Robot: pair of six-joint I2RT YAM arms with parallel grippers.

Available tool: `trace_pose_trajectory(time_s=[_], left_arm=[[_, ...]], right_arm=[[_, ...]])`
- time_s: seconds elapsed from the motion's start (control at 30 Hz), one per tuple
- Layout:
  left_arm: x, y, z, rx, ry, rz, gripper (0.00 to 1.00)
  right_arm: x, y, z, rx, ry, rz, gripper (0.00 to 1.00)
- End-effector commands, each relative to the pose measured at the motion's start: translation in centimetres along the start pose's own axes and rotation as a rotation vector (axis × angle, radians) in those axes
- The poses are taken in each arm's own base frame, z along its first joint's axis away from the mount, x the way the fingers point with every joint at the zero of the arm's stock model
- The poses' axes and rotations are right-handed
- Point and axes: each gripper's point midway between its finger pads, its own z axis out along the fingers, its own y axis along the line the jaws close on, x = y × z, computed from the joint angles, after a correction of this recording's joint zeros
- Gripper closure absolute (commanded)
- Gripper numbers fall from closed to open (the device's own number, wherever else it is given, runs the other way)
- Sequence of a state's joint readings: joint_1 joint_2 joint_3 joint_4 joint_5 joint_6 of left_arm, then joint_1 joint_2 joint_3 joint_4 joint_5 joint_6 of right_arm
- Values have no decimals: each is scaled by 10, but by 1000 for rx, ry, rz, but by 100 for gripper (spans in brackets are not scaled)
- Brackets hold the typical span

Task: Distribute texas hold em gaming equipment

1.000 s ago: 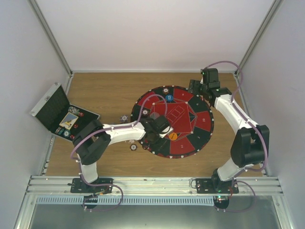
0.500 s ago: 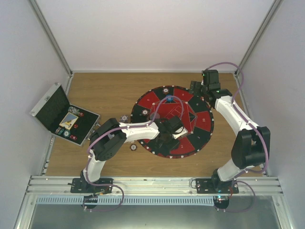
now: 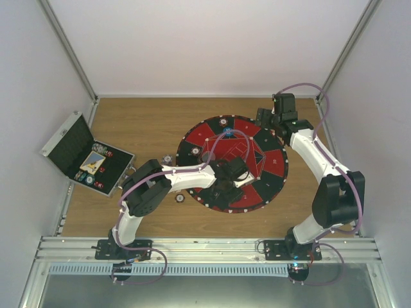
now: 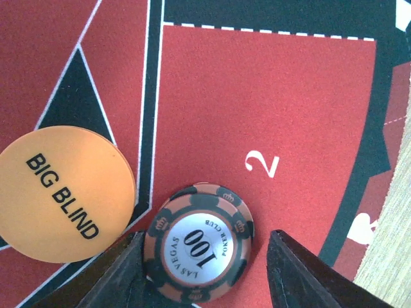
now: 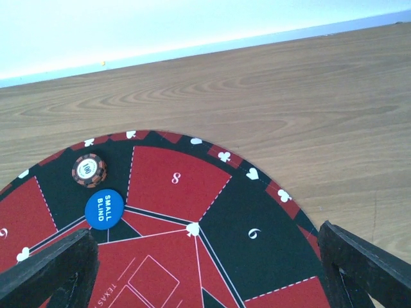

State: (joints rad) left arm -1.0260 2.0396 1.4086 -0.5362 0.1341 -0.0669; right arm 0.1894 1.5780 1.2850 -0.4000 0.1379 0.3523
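- The wooden desk (image 3: pixel 141 122) fills the middle of the overhead view. An upper chip (image 3: pixel 167 158) and a lower chip (image 3: pixel 180 197) lie on it left of the mat, too small to read.
- The round red-and-black mat (image 3: pixel 273 160) sits centre-right, its lower-left part hidden under the left arm.
- The open black case (image 3: pixel 70 144) lies at the left edge; its contents blur together.
- The right end effector (image 5: pixel 205 256) is spread wide and empty, with only its fingers showing in the lower corners.
- The left end effector (image 4: pixel 205 256) is slightly parted around a dark red "100" chip (image 4: pixel 198 242), which lies flat on segment 2 at bottom centre. There is a gap at the right finger; contact at the left finger is unclear.
- The orange "BIG BLIND" disc (image 4: pixel 64 192) lies at the left, partly behind the left finger.
- The blue "SMALL BLIND" disc (image 5: pixel 104 208) lies at the left, just below another "100" chip (image 5: pixel 88 169).
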Motion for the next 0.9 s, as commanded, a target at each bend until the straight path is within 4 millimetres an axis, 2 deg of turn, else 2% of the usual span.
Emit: trace_pose_trajectory(time_s=[0.0,0.1,0.23,0.33,0.4,0.5,0.57,0.63,0.73,0.87], left_arm=[[-12,0,-5,-16,-31,26,45],[-15,1,-11,-30,-46,26,43],[-26,17,-39,-73,-116,-34,43],[-30,45,-72,-109,-176,-157,42],[-22,73,-96,-151,-207,-283,39],[2,122,-132,-202,-238,-500,36],[32,156,-148,-247,-216,-654,35],[60,179,-161,-290,-188,-766,32],[96,195,-173,-354,-141,-872,26],[132,199,-164,-349,-61,-968,21]], right_arm=[[-22,-4,-10,16,-57,-2,6],[-24,-4,-11,15,-61,-3,6],[-28,-5,-15,21,-75,-7,6],[-29,-5,-16,24,-76,-11,6],[-29,-5,-17,25,-76,-11,7],[-29,-5,-17,20,-76,-10,6],[-30,-2,-17,10,-75,-10,6],[-30,-1,-18,0,-73,-8,6],[-29,0,-18,-7,-71,-1,6],[-25,1,-15,-15,-64,3,7]])
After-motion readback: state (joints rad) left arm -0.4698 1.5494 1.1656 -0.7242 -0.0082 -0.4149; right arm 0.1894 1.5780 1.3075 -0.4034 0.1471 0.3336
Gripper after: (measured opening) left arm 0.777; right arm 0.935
